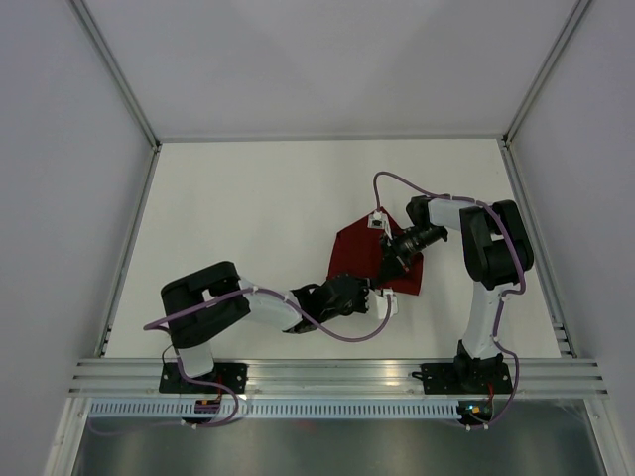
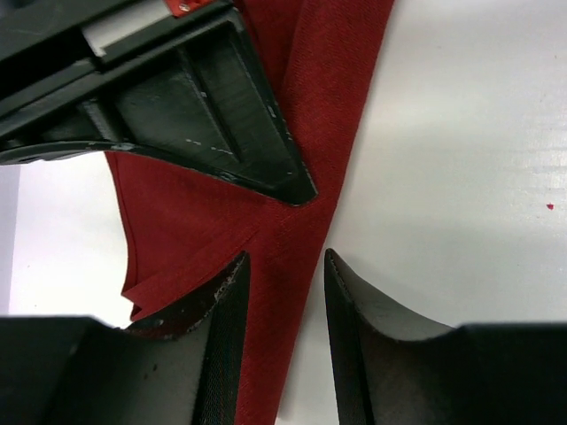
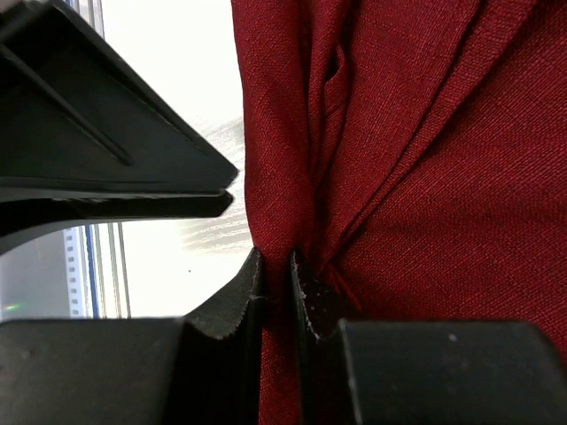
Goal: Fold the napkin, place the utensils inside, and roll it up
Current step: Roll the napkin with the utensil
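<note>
The napkin (image 1: 359, 253) lies bunched on the white counter (image 1: 248, 218), just off the counter's middle toward 4 o'clock, with one pointed corner reaching out at 12 o'clock and its widest edge at 5 o'clock. The left hand (image 1: 369, 292) comes at it from 8 o'clock, low over the cloth's near edge. The right hand (image 1: 393, 260) comes in from 2 o'clock over the cloth's middle, and the two hands sit close together above the fabric. In the right wrist view the right hand (image 3: 276, 266) is narrow, its two fingers (image 3: 235, 297) pinched on a raised ridge of the maroon cloth, with creases fanning away from the pinch toward 1 o'clock. A flatter layer of the napkin (image 3: 443, 230) fills the side at 3 o'clock, and bare counter shows at 9 o'clock. In the left wrist view the left hand (image 2: 285, 266) stands moderately wide. Its fingers (image 2: 221, 305) are apart, one on either side of a narrow band of the napkin (image 2: 301, 239) that runs from 12 o'clock down to 6 o'clock between them, and neither pad visibly presses it. A broader flap of the cloth spreads toward 9 o'clock beneath the dark body of the right hand, ending in a folded corner at 8 o'clock. White counter lies at 3 o'clock of the band.
</note>
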Motion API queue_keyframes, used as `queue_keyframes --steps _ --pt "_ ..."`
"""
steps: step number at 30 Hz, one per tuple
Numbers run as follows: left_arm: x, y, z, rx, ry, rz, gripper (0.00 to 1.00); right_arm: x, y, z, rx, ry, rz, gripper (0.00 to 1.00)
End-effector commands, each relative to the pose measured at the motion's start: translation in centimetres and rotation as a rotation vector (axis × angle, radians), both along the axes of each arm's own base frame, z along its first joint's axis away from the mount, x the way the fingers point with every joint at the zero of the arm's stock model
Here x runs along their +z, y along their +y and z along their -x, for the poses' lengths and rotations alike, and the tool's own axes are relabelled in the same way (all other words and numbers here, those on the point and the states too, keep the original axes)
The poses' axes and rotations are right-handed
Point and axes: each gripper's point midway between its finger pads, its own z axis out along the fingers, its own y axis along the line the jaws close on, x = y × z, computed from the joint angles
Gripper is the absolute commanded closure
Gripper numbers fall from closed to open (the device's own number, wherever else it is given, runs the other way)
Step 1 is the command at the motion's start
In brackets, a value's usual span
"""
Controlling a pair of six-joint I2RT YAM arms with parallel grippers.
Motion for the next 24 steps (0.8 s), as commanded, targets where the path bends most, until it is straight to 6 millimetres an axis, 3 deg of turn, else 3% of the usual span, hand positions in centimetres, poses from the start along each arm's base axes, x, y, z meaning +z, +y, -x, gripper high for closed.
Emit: queue_keyframes --steps 1,9,14,16,19,20,24 --pt "0.6 -1.9 0.0 -0.073 -0.058 0.013 0.56 -2.8 -1.5 -0.2 0.063 -0.059 0.07 1.0" --pt "-0.7 -2.7 -0.7 -0.089 -0.07 0.002 0.58 -2.9 -1.6 -0.3 0.068 -0.056 0.079 1.0" --pt "-1.4 -3.2 -0.5 -0.107 -0.005 -0.015 0.81 -3.1 -1.8 -0.7 0.062 -0.066 0.095 0.99" --pt "-2.2 -3.2 -0.1 -0.123 0.036 -0.043 0.87 -3.0 -1.9 -1.1 0.057 -0.079 0.11 0.91" --pt "-3.0 -3.1 0.4 -0.128 0.102 -0.072 0.95 -2.4 -2.1 -2.3 0.016 -0.112 0.132 0.67" --pt "-3.3 -3.3 0.9 -0.14 0.137 -0.074 0.98 -2.0 -2.1 -3.3 -0.001 -0.155 0.139 0.54" --pt "-3.2 -3.7 0.8 -0.103 0.206 -0.084 0.98 -0.1 -2.5 -5.7 -0.097 -0.226 0.18 0.41"
